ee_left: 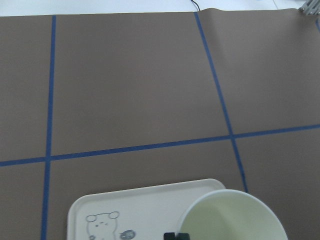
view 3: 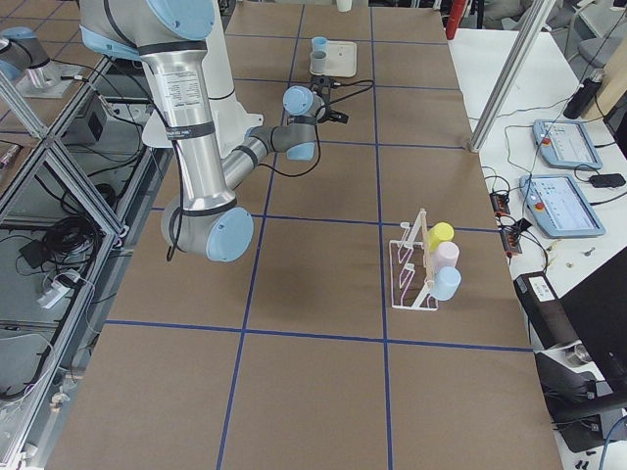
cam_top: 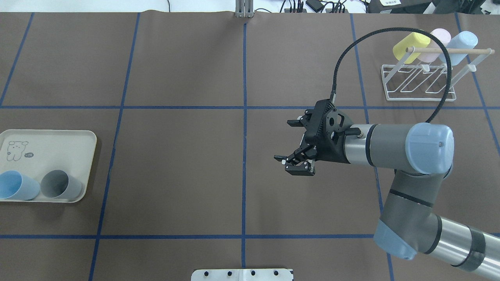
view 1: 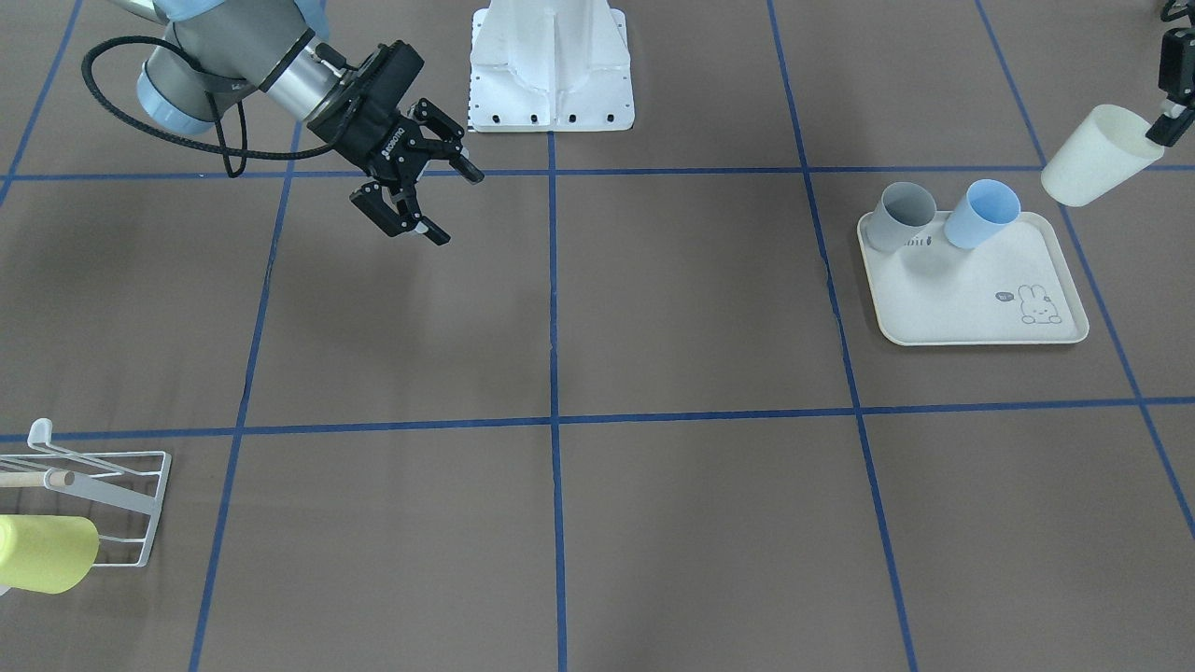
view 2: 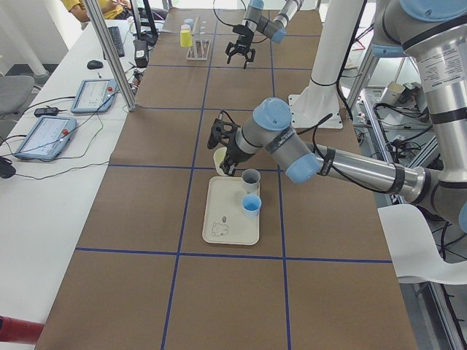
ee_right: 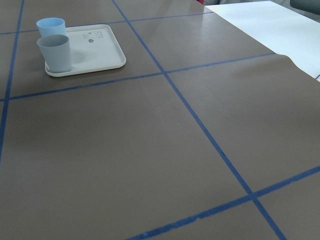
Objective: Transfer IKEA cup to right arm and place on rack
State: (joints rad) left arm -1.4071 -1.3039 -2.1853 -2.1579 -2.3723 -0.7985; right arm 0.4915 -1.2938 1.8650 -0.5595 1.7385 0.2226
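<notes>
Cream cup [view 1: 1092,159]: held by the rim in the left gripper [view 1: 1164,131], tilted and lifted off the surface [view 1: 653,308], just beside the tray [view 1: 980,313], toward the left end of the surface.

Left gripper: its jaws are closed on the cup's rim. In the left wrist view a black jaw tip is seen against the rim, with the cup's open mouth just beyond it.

Right arm [cam_top: 390,146]: reached out over the right half of the surface, pointing toward the middle.

Right gripper [cam_top: 291,142]: its jaws are spread wide with nothing between them. It is held above the surface, well apart from the cream cup and from the rack [cam_top: 420,93].

Rack: white wire, stood on the right half of the surface, toward the edge far from the robot. A wooden dowel [cam_top: 449,50] runs along its top.

On the rack: a yellow cup [cam_top: 410,43], a pink cup [cam_top: 437,39] and a light-blue cup [cam_top: 463,43] are hung in a row.

Tray: cream, with a rabbit drawing at the end farther from the robot. It lies flat on the surface.

On the tray: a grey cup [view 1: 901,217] and a blue cup [view 1: 980,213] stand side by side, mouths up, at the end nearer the robot.

Surface: brown, marked into squares with blue tape.
</notes>
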